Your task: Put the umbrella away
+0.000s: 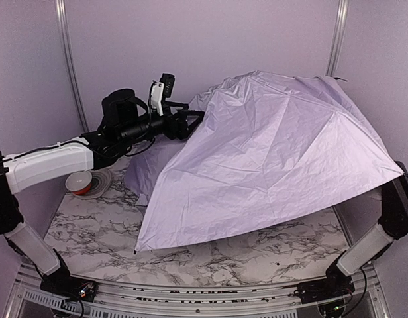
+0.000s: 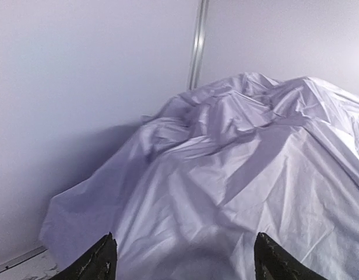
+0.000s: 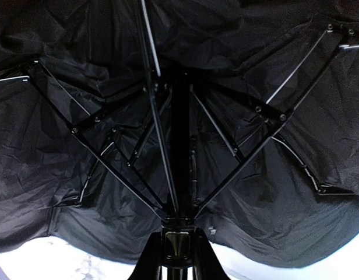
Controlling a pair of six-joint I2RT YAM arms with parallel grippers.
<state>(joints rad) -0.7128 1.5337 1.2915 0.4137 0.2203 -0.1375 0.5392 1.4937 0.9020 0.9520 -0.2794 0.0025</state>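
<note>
The umbrella [image 1: 277, 152] lies partly spread, and its pale lavender canopy covers the right and middle of the marble table [image 1: 210, 262]. My left gripper [image 1: 194, 119] hovers at the canopy's upper left edge. In the left wrist view the left gripper [image 2: 184, 239] stands open, and crumpled lavender fabric [image 2: 238, 151] lies just beyond its fingertips [image 2: 106, 256]. The right gripper [image 3: 179, 236] is hidden under the canopy in the top view. In its wrist view it is shut on the base of the black shaft [image 3: 179, 146], where the ribs meet, with the black lining [image 3: 319, 175] all around.
A small red and white round object [image 1: 80, 182] sits on a grey disc at the table's left edge. Lavender walls enclose the back and sides. The right arm [image 1: 389, 212] reaches up under the canopy from the right.
</note>
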